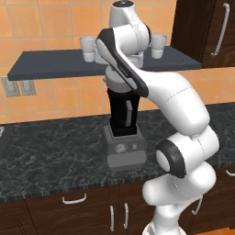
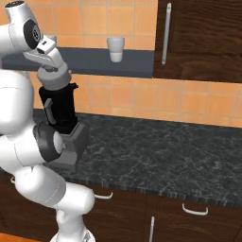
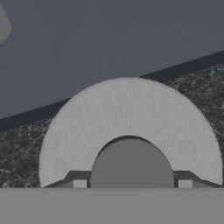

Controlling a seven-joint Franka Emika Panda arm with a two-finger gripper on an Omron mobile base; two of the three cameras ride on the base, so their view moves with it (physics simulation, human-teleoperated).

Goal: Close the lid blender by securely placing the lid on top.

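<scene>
A dark marbled countertop (image 1: pixel 55 151) spans the middle of both base views. Below it run dark wood cabinet doors with curved silver handles (image 1: pixel 74 200). A dark grey shelf (image 1: pixel 50 62) sits at upper left against an orange tiled wall (image 2: pixel 142 101). White cups (image 2: pixel 116 49) stand on the shelf. A tall dark cabinet (image 2: pixel 203 40) with a long vertical handle fills the upper right. Grey wall outlets (image 1: pixel 18 87) sit under the shelf's left end.

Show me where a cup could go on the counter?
The dark counter is bare right of the blender, up to the tiled wall. The shelf is crowded near the white cups, with bare room at its left end.
</scene>
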